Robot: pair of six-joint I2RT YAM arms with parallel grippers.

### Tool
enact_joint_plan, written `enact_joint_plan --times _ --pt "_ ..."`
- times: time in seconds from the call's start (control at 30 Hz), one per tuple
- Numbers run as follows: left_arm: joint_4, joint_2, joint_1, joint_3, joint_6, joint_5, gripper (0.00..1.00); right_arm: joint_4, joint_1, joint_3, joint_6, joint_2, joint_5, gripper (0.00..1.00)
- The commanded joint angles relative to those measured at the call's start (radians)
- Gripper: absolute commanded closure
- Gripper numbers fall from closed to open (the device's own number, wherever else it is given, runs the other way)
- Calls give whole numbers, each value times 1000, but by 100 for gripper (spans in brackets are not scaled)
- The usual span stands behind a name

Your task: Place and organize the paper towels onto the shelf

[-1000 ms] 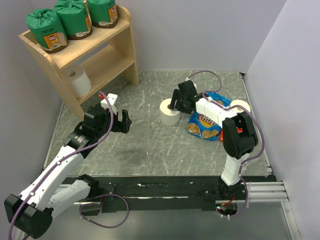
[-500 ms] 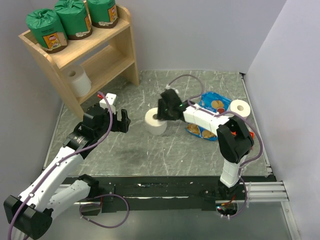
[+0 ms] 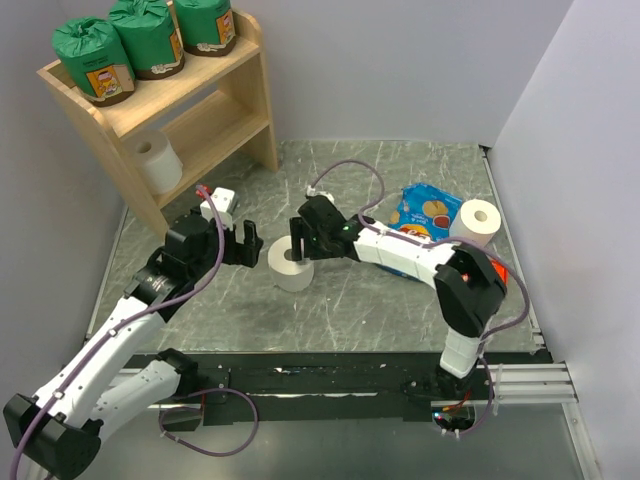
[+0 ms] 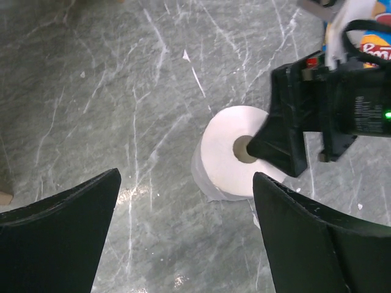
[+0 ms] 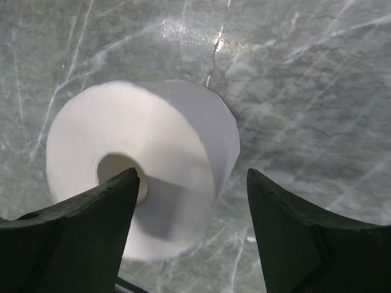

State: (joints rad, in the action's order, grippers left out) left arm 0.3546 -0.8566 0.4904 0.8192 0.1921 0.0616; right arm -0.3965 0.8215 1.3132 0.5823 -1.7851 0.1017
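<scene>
Holding the right hand open around the wall of a bare white roll (image 3: pixel 288 265): one finger at the hollow core, the other clear of the outer side. That roll stood upright on the middle of the tabletop (image 3: pixel 350 300). Hung the left hand (image 3: pixel 248 243) just beside the roll on its left, fingers spread wide with nothing between them. Found three green-wrapped rolls (image 3: pixel 147 38) upright in a row on the top tier of the shelf (image 3: pixel 215 120), at the far left corner. Found a second white roll (image 3: pixel 157 160) on the lower tier, at its near end. Found a third white roll (image 3: pixel 478 220) upright near the right wall, just beside the blue snack bag (image 3: pixel 430 212), well apart from the shelf.
</scene>
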Motion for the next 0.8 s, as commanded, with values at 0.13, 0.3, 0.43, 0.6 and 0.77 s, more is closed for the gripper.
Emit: enact_joint_plan --times 0.13,0.3,0.43,0.6,0.77 --pt "-14 -56 91 58 -19 43 7 -42 4 -93 -41 278 3 11" --pt "14 -154 220 113 4 84 8 -33 -7 -283 -64 482 120 11" --pt "33 -283 301 164 20 128 10 -56 -45 -425 -68 665 179 11" --pt "3 -393 392 208 35 161 10 -55 -99 -609 -64 970 193 9" --pt "6 -541 442 254 40 195 14 -80 -119 -690 -65 1174 225 9"
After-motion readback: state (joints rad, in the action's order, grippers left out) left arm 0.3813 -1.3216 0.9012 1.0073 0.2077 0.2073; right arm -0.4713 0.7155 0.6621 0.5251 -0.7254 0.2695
